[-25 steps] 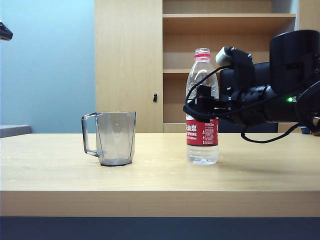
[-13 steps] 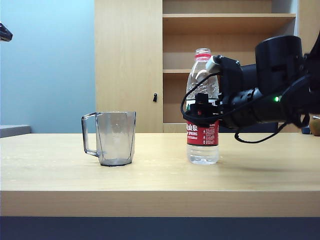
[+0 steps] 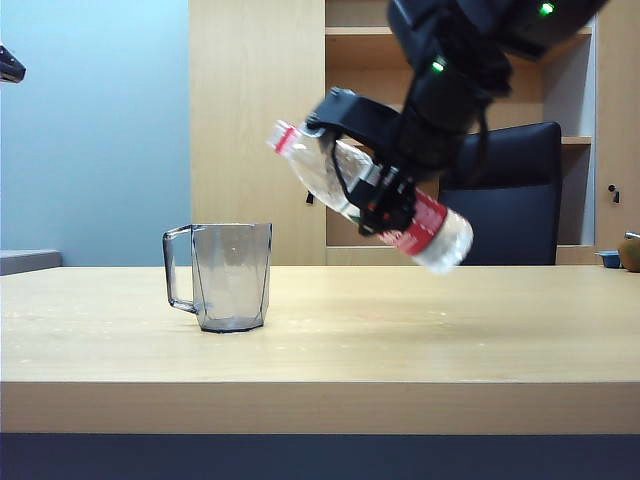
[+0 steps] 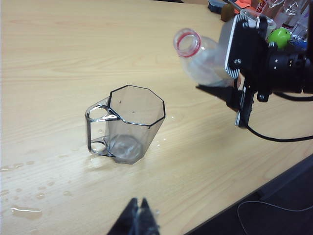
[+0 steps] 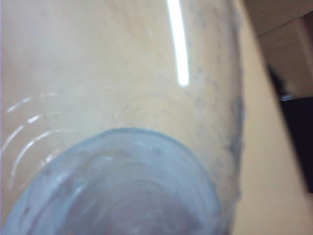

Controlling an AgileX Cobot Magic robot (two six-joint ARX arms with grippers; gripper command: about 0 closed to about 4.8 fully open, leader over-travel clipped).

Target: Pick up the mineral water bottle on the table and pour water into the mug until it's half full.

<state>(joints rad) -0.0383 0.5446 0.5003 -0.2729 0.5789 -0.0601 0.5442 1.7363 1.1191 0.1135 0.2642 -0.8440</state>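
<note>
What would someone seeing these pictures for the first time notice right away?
First, the mineral water bottle, clamped in the right gripper and tilted in the air, with its open mouth pointing towards the mug but not yet over it. The mug stands upright on the table, left of the bottle, looking empty. The left gripper hangs shut near the table's front edge, with water drops scattered on the wood nearby.

Exterior: level with the bench [image 3: 400,350] edge, facing shelves. Left wrist: high, angled down at the mug [image 4: 128,125], sharing it and the bottle [image 4: 203,58] at 1 o'clock. Right wrist: pressed against the bottle [image 5: 122,122].
</note>
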